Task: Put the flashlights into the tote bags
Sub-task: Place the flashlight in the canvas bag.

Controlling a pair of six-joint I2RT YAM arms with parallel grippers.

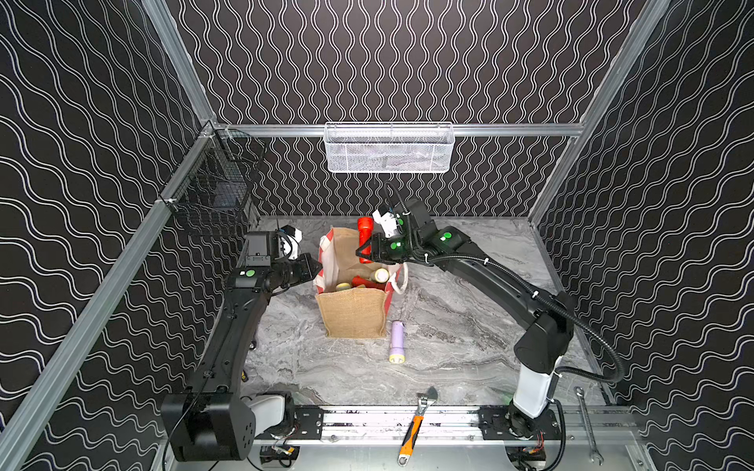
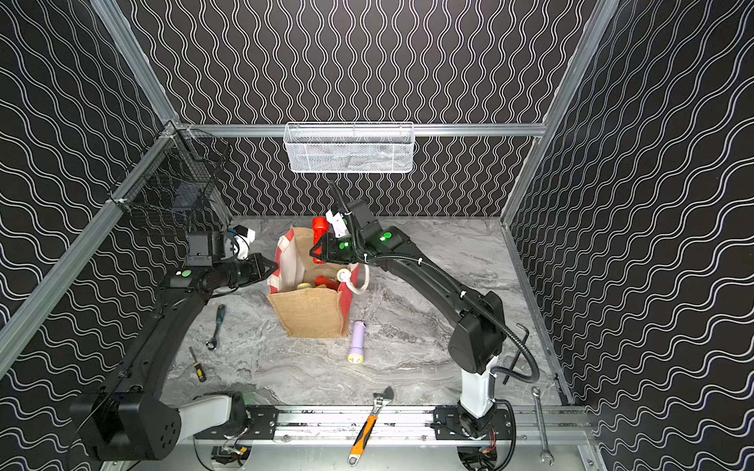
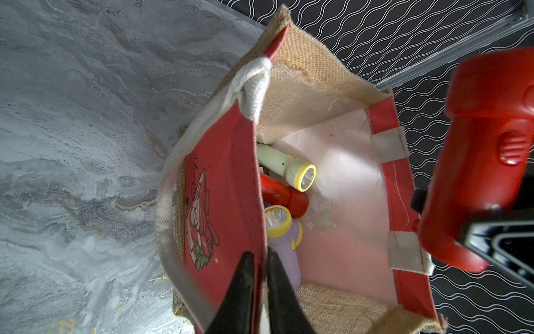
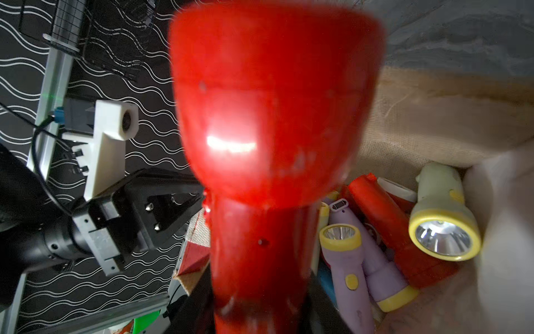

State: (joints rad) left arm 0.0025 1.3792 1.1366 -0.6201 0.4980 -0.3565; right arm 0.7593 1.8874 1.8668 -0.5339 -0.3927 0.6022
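Both top views showed your right gripper (image 1: 364, 253) clamped on the tail end of the red flashlight (image 1: 364, 229), which hung over the far part of the bag (image 1: 353, 314) mouth. The opening therefore lay below it and a little toward the rail (image 1: 408, 420). Its long axis ran from the jaws up and away from the rail, head at the high, far end. How steeply it stood could not be told. Your left gripper (image 3: 261, 257) was pinched on the bag's left wall, 1 jaw outside on the red print and 1 inside, which held the mouth spread. Inside, the pale green flashlight (image 3: 284, 166) and others lay on the bottom. 1 lilac flashlight (image 1: 396, 341) lay on the table (image 1: 469, 285) just beside the bag's near right corner. Its long axis ran toward the rail, with the yellow head at the rail end. By my judgement your right arm was the nearer to it, since the left was taken up with the bag.
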